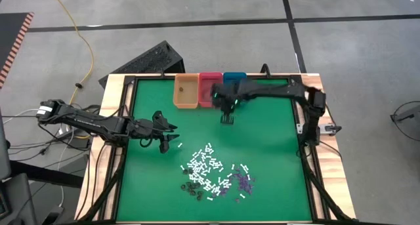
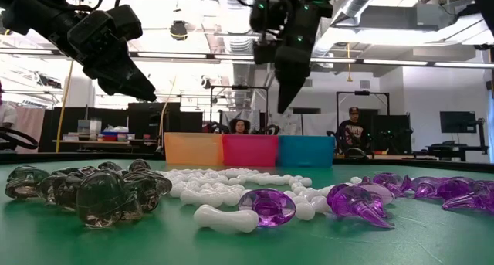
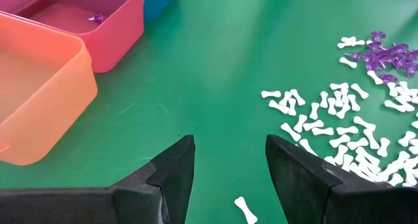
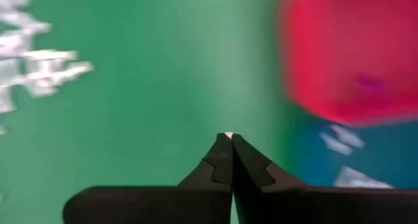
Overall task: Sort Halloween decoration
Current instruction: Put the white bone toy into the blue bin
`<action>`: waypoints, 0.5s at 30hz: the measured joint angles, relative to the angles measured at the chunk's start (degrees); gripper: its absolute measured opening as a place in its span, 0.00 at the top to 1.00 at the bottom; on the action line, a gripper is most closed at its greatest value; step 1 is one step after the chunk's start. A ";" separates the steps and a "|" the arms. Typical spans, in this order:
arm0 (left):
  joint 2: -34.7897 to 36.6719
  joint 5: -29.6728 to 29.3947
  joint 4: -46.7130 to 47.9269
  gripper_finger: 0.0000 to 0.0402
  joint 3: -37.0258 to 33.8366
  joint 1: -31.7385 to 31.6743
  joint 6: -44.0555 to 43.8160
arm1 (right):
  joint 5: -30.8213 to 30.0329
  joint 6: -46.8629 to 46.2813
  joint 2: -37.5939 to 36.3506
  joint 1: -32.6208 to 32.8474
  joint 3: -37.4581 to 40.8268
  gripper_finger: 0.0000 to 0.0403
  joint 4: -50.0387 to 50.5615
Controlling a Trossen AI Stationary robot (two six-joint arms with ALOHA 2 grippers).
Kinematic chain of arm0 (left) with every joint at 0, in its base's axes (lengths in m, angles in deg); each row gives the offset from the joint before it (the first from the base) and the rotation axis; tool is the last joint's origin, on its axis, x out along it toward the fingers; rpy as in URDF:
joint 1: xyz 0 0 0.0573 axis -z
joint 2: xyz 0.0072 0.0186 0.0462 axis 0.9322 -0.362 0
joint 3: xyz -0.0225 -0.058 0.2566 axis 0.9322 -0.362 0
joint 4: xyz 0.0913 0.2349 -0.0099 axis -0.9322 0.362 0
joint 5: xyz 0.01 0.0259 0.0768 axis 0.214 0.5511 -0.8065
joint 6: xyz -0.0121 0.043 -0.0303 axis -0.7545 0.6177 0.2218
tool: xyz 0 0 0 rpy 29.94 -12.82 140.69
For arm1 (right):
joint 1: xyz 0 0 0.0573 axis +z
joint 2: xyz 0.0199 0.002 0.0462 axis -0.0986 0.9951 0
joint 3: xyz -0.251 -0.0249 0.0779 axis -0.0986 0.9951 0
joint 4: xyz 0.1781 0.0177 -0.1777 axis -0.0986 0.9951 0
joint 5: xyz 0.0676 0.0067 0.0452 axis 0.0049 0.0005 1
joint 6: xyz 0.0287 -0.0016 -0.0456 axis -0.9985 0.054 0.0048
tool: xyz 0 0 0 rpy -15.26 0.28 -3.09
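High view: the left end effector (image 1: 172, 136), fingers spread and empty, hovers just beside the pile of decorations (image 1: 213, 174) on the table (image 1: 262, 153). The right end effector (image 1: 226, 119), pressed together, hangs near the pink bin (image 1: 210, 89).

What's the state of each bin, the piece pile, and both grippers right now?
orange bin: one dark piece inside
pink bin: one purple piece inside
teal bin: some white pieces inside
Halloween decoration: scattered, unsorted
left gripper: open, empty
right gripper: shut on a tiny white piece
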 joint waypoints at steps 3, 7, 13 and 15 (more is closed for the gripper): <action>-0.02 -0.02 -0.01 0.55 0.00 0.00 -0.07 | -1.45 0.62 -1.40 -6.26 -0.04 0.95 0.45; -0.02 -0.04 -0.02 0.55 0.00 0.00 -0.09 | -1.45 0.58 -0.75 -13.42 -0.04 0.93 0.25; -0.02 -0.07 -0.01 0.55 0.00 0.00 -0.17 | -4.58 1.66 2.44 -18.93 -0.04 0.82 -1.12; -0.02 -0.07 0.00 0.55 0.00 0.00 -0.63 | -4.47 2.00 2.68 -19.48 -0.02 0.78 -1.11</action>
